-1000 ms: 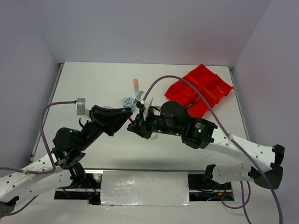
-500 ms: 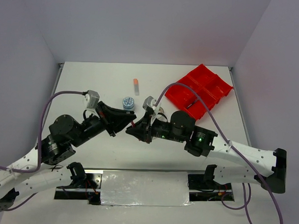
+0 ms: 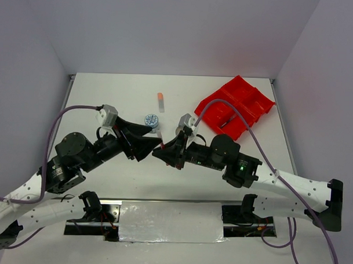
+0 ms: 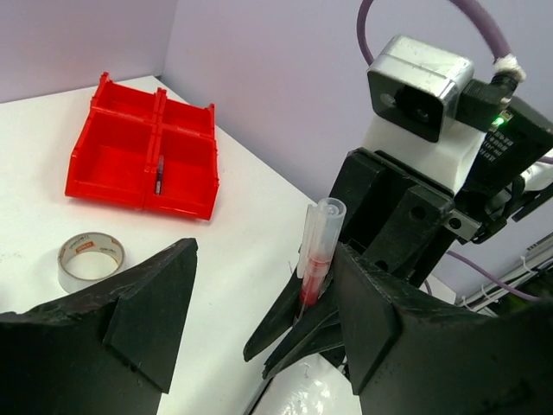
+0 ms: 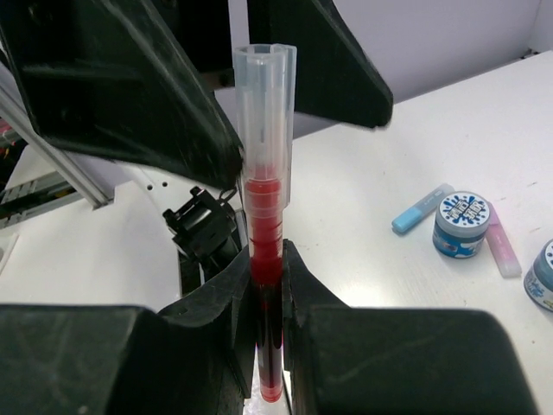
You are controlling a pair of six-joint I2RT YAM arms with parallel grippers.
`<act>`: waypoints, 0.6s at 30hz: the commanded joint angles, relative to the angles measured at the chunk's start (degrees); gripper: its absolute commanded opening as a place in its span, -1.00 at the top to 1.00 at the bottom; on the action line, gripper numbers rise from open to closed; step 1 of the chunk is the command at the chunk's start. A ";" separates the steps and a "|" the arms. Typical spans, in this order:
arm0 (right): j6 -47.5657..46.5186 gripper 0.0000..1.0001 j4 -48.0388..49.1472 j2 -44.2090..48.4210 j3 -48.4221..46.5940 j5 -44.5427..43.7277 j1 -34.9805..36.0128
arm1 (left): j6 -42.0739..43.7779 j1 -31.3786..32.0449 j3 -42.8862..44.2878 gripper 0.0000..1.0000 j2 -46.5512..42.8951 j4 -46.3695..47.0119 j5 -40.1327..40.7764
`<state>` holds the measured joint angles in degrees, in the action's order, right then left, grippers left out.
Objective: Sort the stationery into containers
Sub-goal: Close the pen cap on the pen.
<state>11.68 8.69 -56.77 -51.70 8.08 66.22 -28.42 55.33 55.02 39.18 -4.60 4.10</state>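
Note:
A red pen (image 5: pixel 266 242) with a clear cap stands upright between the fingers of my right gripper (image 5: pixel 268 268), which is shut on its lower half. My left gripper (image 4: pixel 263 259) is open, its fingers (image 4: pixel 155 303) spread on either side of the pen (image 4: pixel 318 251) and not touching it. In the top view both grippers meet at mid table, left gripper (image 3: pixel 148 144) facing right gripper (image 3: pixel 163 152). The red divided tray (image 3: pixel 235 105) lies at the far right and holds a dark pen (image 4: pixel 160 173). A silvery tape roll (image 4: pixel 91 259) lies in front of the tray (image 4: pixel 112 186).
A tub with a blue-white lid (image 3: pixel 151 120) and an orange tube (image 3: pixel 160 99) lie behind the grippers. In the right wrist view I see a blue tube (image 5: pixel 421 209), a tub (image 5: pixel 462 223), a pink tube (image 5: pixel 503 242) and a second tub (image 5: pixel 543 272) at the edge.
My left gripper's jaws have spread apart and let go of the red pen. The right gripper still clamps it. Both grippers stayed nearly in place.

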 commanded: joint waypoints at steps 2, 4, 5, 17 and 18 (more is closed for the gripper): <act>0.97 1.00 4.06 -0.26 1.25 -0.34 -0.12 | 2.14 -0.31 1.66 -0.51 -2.87 4.06 0.57; 1.41 1.00 3.97 -0.70 1.17 -0.08 -0.12 | 2.58 -0.31 1.66 -0.49 -3.23 6.44 -1.71; 1.59 1.00 3.97 -0.88 1.08 0.01 -0.12 | 2.85 -0.31 1.66 -0.47 -3.23 7.23 -2.77; 1.94 1.00 4.06 -1.85 -0.33 0.89 0.14 | 3.90 -0.22 2.54 -0.18 -0.51 5.22 -0.33; 1.94 1.00 4.06 -1.85 -0.33 0.89 0.32 | 3.99 -0.22 2.54 -0.17 -0.33 4.78 0.38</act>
<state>13.65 9.85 -58.89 -50.83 8.49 66.24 -25.58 55.20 55.31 38.06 0.27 1.85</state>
